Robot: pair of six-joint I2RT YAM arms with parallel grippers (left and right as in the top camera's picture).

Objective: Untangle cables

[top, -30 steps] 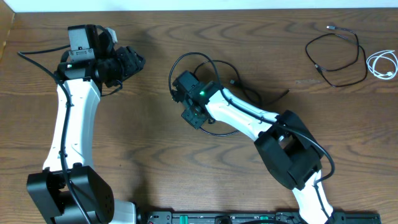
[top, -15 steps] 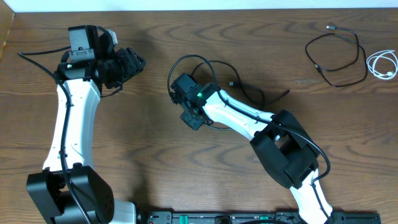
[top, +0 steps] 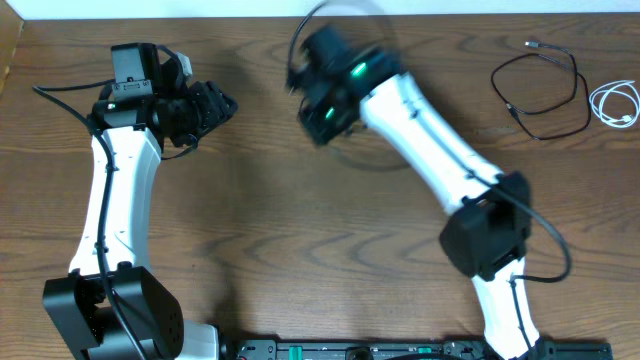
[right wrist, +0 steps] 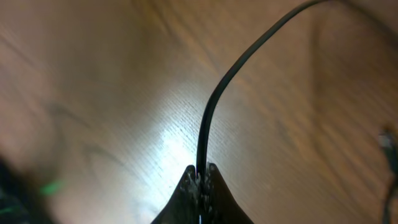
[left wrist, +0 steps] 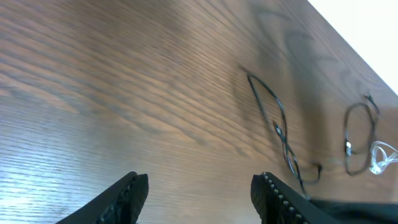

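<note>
From overhead I count two arms, two tools and three cables: two black, one white. The left tool [top: 218, 103] sits near the back left of the bench [top: 250, 220], its jaws apart with nothing between them. The right tool [top: 318, 112] is blurred near the back middle, and I can't read its jaws from up here. The held cable [top: 297, 38] shows only as a faint smeared arc just below it. The loose black cable [top: 512, 110] lies in an open loop at the back right, and the white cable [top: 612, 108] is coiled just beside it, right at the right-hand edge. These two lie close together but I see no crossing. The front and middle of the bench are bare wood, wide room between the two arms.

The left wrist view shows the left tool [left wrist: 199, 193] with its two fingers well apart over plain wood. Beyond it I count all three cables again. The held cable [left wrist: 277, 121] is the nearer one, a thin line running down toward a dark shape at the lower right. The loose black cable [left wrist: 348, 147] and white cable [left wrist: 380, 157] lie farther off, by the bench's far edge.

In the right wrist view the right tool [right wrist: 200, 177] is pinched tight on one cable only. The held cable [right wrist: 211, 102] rises from the fingertips and curves away to the upper right, over wood.
</note>
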